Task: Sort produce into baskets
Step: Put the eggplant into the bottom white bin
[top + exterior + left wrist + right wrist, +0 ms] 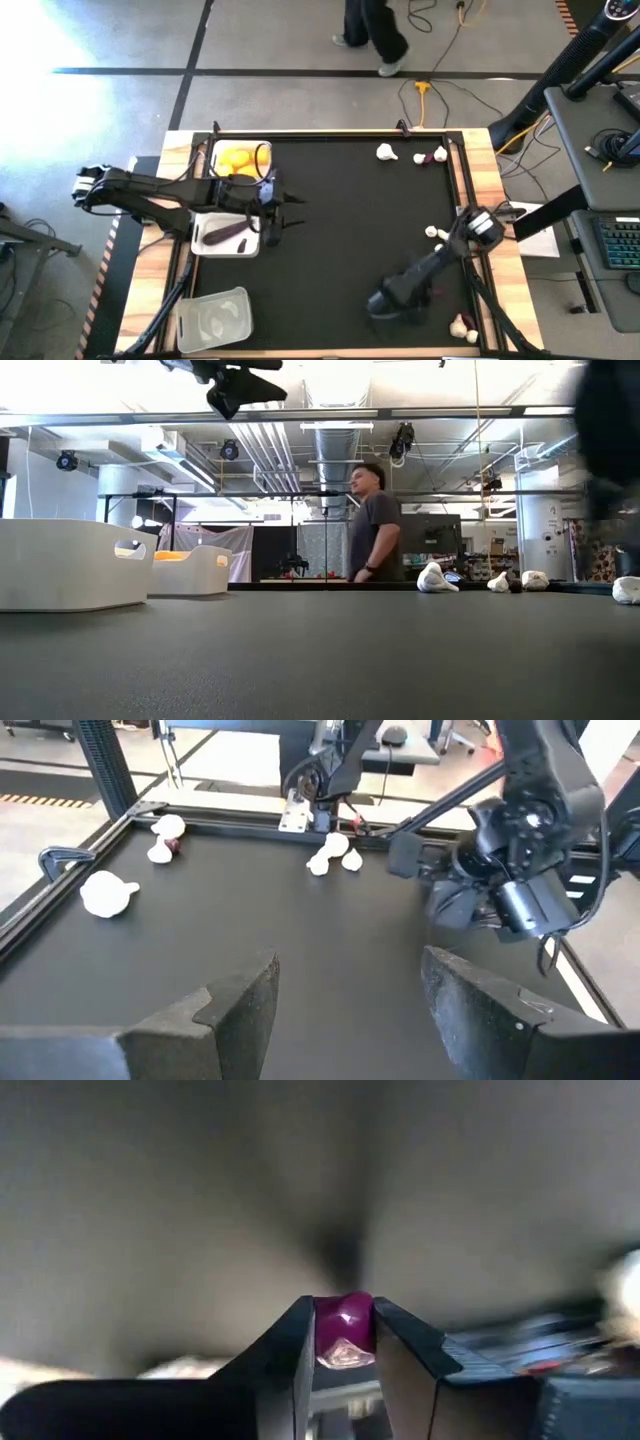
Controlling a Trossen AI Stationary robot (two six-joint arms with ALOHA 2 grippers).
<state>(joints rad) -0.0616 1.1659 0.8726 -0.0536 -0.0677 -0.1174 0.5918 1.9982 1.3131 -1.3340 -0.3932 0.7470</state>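
My right gripper (380,303) is low over the dark mat near the table's front edge, shut on a small purple piece (343,1330). My left gripper (285,212) is open and empty, raised beside the two white trays at the table's left; it also shows in the left wrist view (350,982). The far white tray (214,152) holds yellow-orange fruits (238,159). The nearer white tray (205,248) holds a dark purple sweet potato (226,232). A clear tray (190,325) stands at the front left. White garlic bulbs (387,152) lie on the mat. My right gripper pinches the purple piece (344,1318) between its two fingers, at their free ends. The piece is small and shows only in the gap between the fingertips. Whether it is clear of the mat, I cannot tell.
More garlic bulbs lie at the far right (440,155), by the right arm's base (432,232) and at the front right corner (462,325). A small purple piece (422,158) lies among the far ones. A person (375,525) walks beyond the table's far edge.
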